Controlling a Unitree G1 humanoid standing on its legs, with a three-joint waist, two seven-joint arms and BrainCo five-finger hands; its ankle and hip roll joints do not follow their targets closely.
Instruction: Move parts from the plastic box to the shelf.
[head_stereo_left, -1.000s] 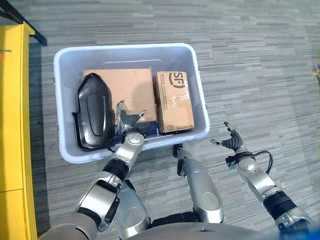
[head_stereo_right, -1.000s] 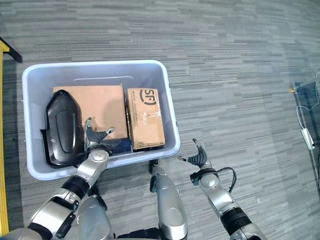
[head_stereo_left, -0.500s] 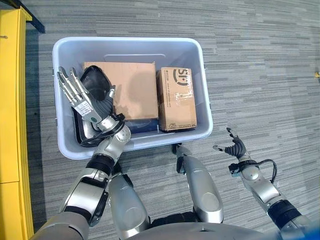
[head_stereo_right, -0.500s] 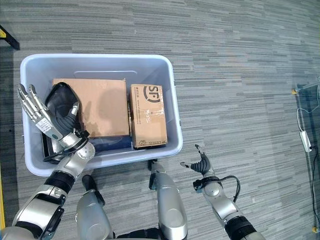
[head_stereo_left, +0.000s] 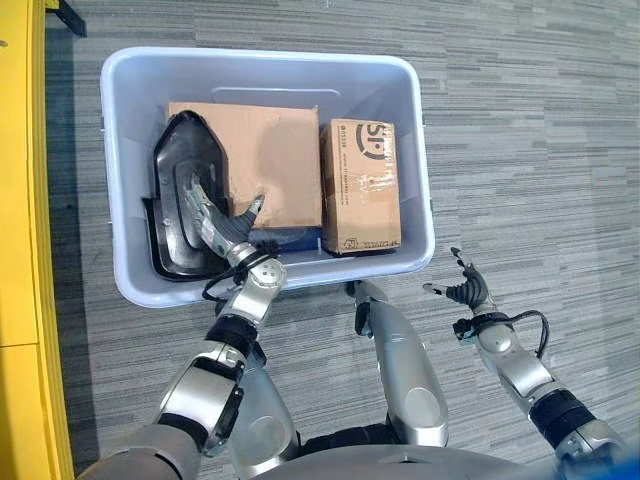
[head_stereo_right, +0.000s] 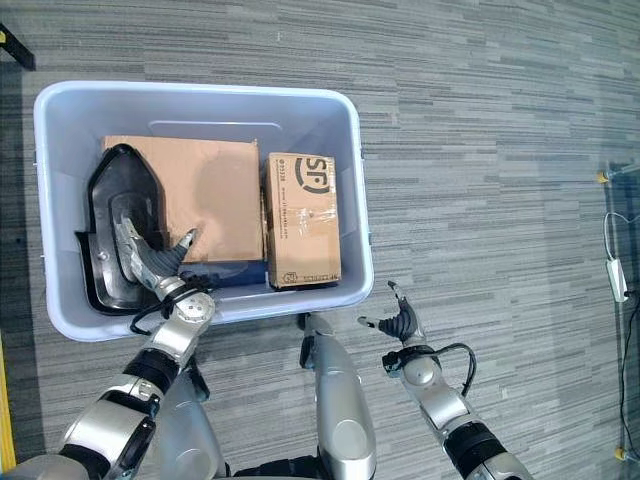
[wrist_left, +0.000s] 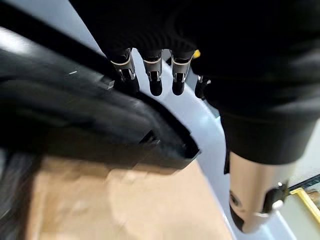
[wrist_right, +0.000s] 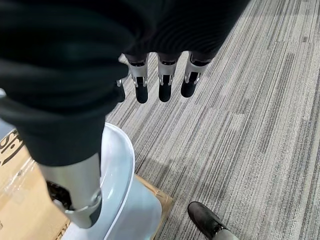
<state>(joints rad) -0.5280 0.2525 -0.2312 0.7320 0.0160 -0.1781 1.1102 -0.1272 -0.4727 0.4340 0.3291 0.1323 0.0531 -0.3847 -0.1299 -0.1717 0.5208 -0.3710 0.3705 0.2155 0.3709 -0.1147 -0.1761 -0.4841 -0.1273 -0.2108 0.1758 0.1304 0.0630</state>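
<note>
A pale blue plastic box (head_stereo_left: 260, 58) stands on the floor in front of me. Inside lie a black moulded part (head_stereo_left: 180, 170) at the left, a large flat cardboard box (head_stereo_left: 275, 150) in the middle and a small cardboard box (head_stereo_left: 360, 185) at the right. My left hand (head_stereo_left: 218, 225) reaches over the near rim, open, its straight fingers (wrist_left: 155, 82) lying over the black part (wrist_left: 75, 120) and its thumb (wrist_left: 252, 195) toward the large cardboard box (wrist_left: 115, 205). My right hand (head_stereo_left: 465, 292) hangs open over the carpet, right of the box, holding nothing.
A yellow shelf (head_stereo_left: 20, 200) runs along the left edge, close to the box's left wall. Grey striped carpet (head_stereo_left: 520, 120) spreads to the right and beyond the box. In the right wrist view the box's rim (wrist_right: 120, 165) lies beside my fingers (wrist_right: 162, 82).
My left hand has moved sideways and now lies low over the black part. The camera has shifted a little. The right hand stays about where it was.
</note>
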